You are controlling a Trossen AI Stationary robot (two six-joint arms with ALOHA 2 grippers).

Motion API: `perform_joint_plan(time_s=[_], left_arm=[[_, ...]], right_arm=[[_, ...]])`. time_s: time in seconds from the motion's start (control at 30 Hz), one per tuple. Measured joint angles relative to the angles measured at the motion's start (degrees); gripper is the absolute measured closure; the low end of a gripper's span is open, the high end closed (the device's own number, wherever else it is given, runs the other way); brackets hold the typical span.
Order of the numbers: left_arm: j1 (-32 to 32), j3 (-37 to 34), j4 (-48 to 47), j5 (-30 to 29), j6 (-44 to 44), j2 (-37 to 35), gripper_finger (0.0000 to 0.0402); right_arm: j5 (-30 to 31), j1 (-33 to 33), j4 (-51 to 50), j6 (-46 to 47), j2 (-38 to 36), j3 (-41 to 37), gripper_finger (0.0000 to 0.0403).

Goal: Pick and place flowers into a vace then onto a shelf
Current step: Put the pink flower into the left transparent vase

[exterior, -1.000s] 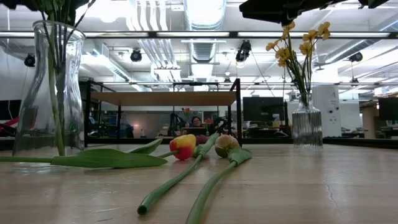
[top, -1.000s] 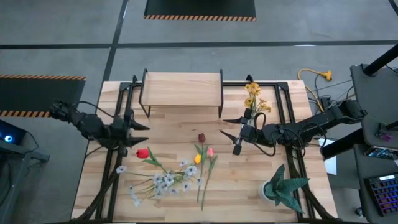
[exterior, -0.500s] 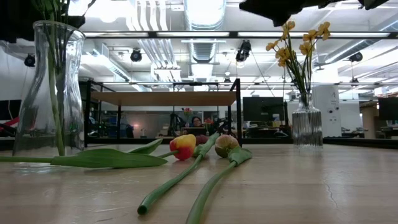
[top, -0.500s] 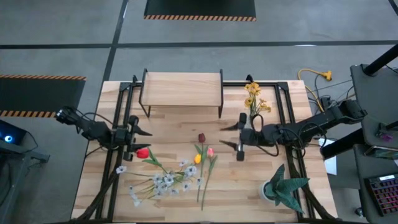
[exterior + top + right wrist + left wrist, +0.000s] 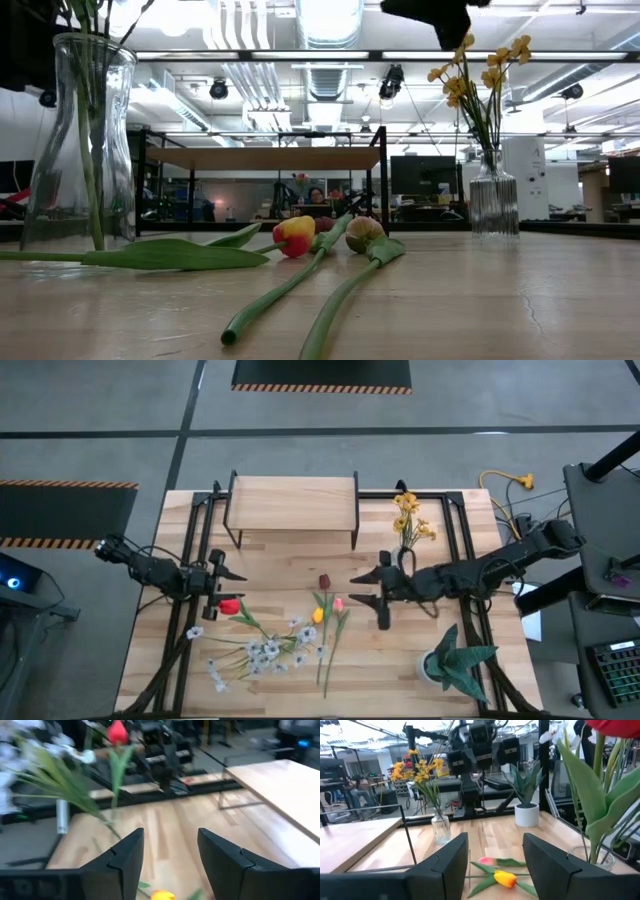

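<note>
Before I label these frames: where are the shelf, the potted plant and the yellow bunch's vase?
shelf (image 5: 292, 496): high view, middle of top board.
potted plant (image 5: 457, 658): high view, spiky leaves.
ribbed glass vase (image 5: 494, 195): low view, body.

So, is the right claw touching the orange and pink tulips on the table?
Apart. In the right wrist view the right claw is open and empty, well above the orange tulip; the high view shows a gap beside the pink tulip.

The red tulip (image 5: 615, 726) is running off the left wrist view's edge, only the bloom's underside showing. In the low view, the glass vase's (image 5: 75, 140) flower heads are lying beyond the frame, and the right gripper (image 5: 432, 15) is showing only partly.
</note>
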Motion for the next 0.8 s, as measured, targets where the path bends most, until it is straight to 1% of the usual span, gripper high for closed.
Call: perform_joint_plan(time_s=[0.07, 0.13, 0.27, 0.37, 0.47, 0.6, 0.63, 0.7, 0.8], left_arm=[[0.0, 0.75, -0.75, 0.0, 0.0, -0.16, 0.0228], [0.0, 1.78, -0.68, -0.02, 0.0, 0.39, 0.0228], [0.0, 3.38, -1.46, -0.08, 0.0, 1.08, 0.0228], [0.02, 4.55, -4.45, -0.5, -0.67, 1.43, 0.0228], [0.0, 5.43, -7.57, -1.29, -0.87, 1.5, 0.0228], [0.0, 6.42, -11.52, -1.46, -1.35, 1.39, 0.0228], [0.01, 6.57, -12.57, -1.47, -1.52, 1.41, 0.0228], [0.02, 6.72, -13.13, -1.46, -1.57, 1.41, 0.0228], [0.02, 6.47, -13.6, -1.44, -1.56, 1.41, 0.0228]], right_arm=[[3.25, 0.37, -6.21, 1.11, 2.63, 5.13, 0.0231], [5.31, 0.44, -14.93, 4.0, 5.25, 10.48, 0.0234], [9.73, 0.53, -33.19, 16.73, 11.09, 21.23, 0.0231], [10.61, 1.14, -45.72, 26.05, 15.82, 28.13, 0.022], [10.47, 1.82, -54.99, 34.63, 20.76, 34.42, 0.02], [10.15, 2.66, -62.25, 46.22, 26.68, 40.17, 0.0168], [9.25, 2.84, -63.64, 48.84, 28.15, 41.17, 0.016], [7.71, 3.3, -64.98, 53.11, 30.97, 42.67, 0.0148], [7.19, 4.01, -65.4, 58.64, 34.53, 43.58, 0.0139]])
